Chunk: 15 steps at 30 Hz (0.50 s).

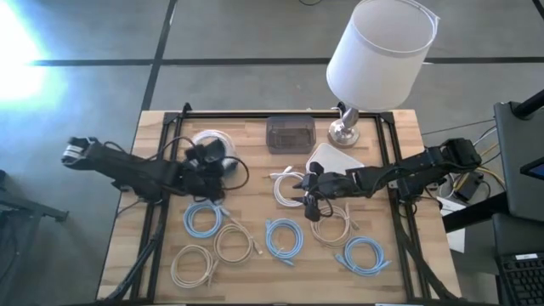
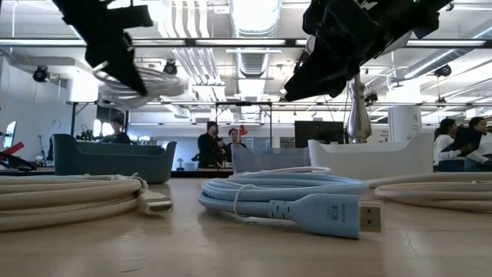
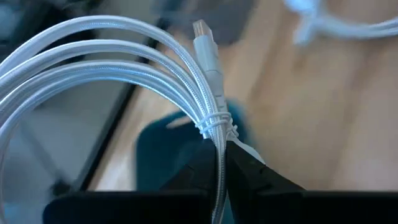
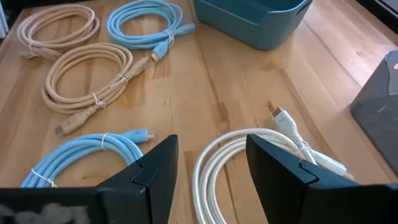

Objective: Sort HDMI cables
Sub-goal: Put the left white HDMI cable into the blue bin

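My left gripper (image 3: 219, 177) pinches the white HDMI coil (image 3: 112, 68) at its tie — light, floppy — while my right gripper (image 4: 208, 163) hangs open.

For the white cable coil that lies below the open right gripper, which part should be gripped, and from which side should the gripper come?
The white coil lies flat on the table, so coming straight down from above seems best. The right gripper still has its open fingers above the bundled strands. Probably grip that bundle across the coil's arc, near the tie by the plug, where the loops stay together.
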Tool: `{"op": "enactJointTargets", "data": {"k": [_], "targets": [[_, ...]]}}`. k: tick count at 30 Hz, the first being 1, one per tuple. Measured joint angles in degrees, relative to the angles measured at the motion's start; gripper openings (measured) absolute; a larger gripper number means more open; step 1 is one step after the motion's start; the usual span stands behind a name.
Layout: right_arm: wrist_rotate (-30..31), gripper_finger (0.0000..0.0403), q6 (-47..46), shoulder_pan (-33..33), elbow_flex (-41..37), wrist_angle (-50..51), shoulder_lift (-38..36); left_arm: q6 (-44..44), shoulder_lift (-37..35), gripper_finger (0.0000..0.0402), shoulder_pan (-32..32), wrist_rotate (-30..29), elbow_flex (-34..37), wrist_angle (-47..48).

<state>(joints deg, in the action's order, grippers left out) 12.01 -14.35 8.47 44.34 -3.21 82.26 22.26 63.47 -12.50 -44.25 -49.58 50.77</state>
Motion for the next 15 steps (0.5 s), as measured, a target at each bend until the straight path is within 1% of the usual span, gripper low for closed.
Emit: {"op": "enactJointTargets", "data": {"k": [3, 5, 8, 15], "targets": [[0.01, 0.0185, 0.0, 0.0, 0.0, 0.01, 0.0, 5.88, -1.04, 0.0026, 0.53, -1.12, 1.49, 6.43], [0.0, 0.0185, 0.0, 0.0, 0.0, -0.04, 0.0, 8.41, -1.42, 0.0026, 0.81, -1.09, 3.11, 6.65], [0.0, 0.0185, 0.0, 0.0, 0.0, -0.11, 0.0, 9.18, -1.59, 0.0026, 1.27, -1.11, 6.37, 4.6], [0.02, 0.0185, 0.0, 0.0, 0.0, -0.12, 0.0, 8.02, -1.14, 0.0027, 4.08, -0.5, 16.0, -4.82]]}}
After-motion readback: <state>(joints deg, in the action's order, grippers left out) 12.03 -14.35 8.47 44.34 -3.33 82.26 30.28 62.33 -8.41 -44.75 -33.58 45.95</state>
